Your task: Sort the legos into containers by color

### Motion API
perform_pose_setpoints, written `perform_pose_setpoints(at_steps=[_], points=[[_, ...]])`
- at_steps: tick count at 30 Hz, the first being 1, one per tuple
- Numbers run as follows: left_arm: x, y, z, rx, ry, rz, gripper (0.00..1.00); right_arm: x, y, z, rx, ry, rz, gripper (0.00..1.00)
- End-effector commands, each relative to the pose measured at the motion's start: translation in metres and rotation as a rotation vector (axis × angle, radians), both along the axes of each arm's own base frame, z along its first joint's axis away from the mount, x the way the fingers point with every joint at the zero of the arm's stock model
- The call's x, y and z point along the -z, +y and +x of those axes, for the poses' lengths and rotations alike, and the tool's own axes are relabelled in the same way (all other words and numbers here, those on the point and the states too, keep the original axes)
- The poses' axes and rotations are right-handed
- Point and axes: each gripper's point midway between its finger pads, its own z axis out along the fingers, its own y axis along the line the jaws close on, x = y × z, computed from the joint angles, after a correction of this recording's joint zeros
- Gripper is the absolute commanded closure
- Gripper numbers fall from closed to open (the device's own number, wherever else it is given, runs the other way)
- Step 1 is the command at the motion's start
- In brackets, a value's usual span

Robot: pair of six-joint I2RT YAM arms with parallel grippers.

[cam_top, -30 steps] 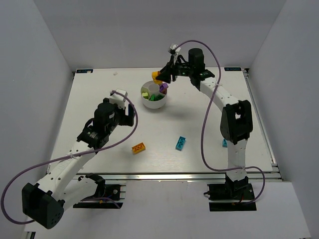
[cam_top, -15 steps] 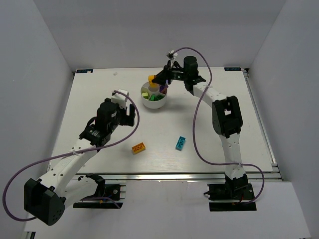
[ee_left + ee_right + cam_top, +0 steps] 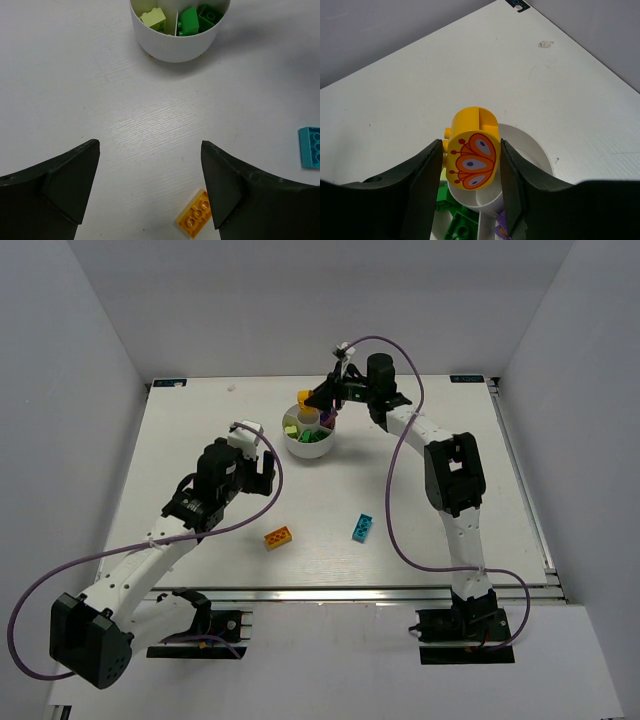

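The white bowl [image 3: 310, 443] near the bench's far edge is cut off in the left wrist view. Its wedges show a lime brick [image 3: 153, 19], green bricks [image 3: 192, 17] and a purple piece [image 3: 328, 420]. The right gripper [image 3: 470, 165] pinches the round yellow piece [image 3: 472, 155] over the bowl. The left gripper [image 3: 149, 145] gapes wide and empty above the orange brick [image 3: 196, 220]. The cyan brick [image 3: 311, 146] is clipped.
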Motion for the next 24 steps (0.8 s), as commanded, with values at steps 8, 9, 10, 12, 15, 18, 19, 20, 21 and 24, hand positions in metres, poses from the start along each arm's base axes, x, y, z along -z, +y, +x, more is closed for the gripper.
perform_pose_setpoints(at_steps=[8, 9, 10, 12, 15, 18, 19, 20, 21, 24], points=[[0.005, -0.015, -0.002, 0.053, 0.064, -0.021, 0.08, 0.007, 0.002, 0.003, 0.0, -0.026, -0.013, 0.47], [0.008, -0.017, -0.004, 0.057, 0.086, -0.03, 0.08, 0.006, 0.002, 0.002, 0.002, -0.026, -0.014, 0.46], [0.009, -0.02, -0.006, 0.077, 0.1, -0.051, 0.08, 0.007, 0.001, 0.001, 0.0, -0.024, -0.015, 0.43], [0.015, -0.024, -0.012, 0.095, 0.15, -0.083, 0.08, 0.0, -0.001, 0.001, 0.003, -0.032, -0.012, 0.38], [0.029, -0.027, -0.019, 0.082, 0.218, -0.114, 0.09, -0.008, -0.004, 0.0, 0.008, -0.051, -0.01, 0.37], [0.043, -0.033, -0.028, 0.084, 0.292, -0.129, 0.13, -0.014, -0.004, -0.002, 0.004, -0.052, -0.004, 0.33], [0.047, -0.034, -0.03, 0.078, 0.31, -0.134, 0.14, -0.013, -0.004, -0.004, 0.001, -0.044, -0.005, 0.34], [0.05, -0.036, -0.033, 0.082, 0.333, -0.145, 0.16, -0.022, -0.006, -0.005, 0.001, -0.054, 0.004, 0.35], [0.051, -0.037, -0.036, 0.078, 0.36, -0.157, 0.22, -0.026, -0.005, -0.01, -0.013, -0.044, 0.012, 0.36], [0.062, -0.037, -0.043, 0.049, 0.443, -0.165, 0.43, -0.053, -0.02, -0.02, -0.027, -0.058, 0.038, 0.52]])
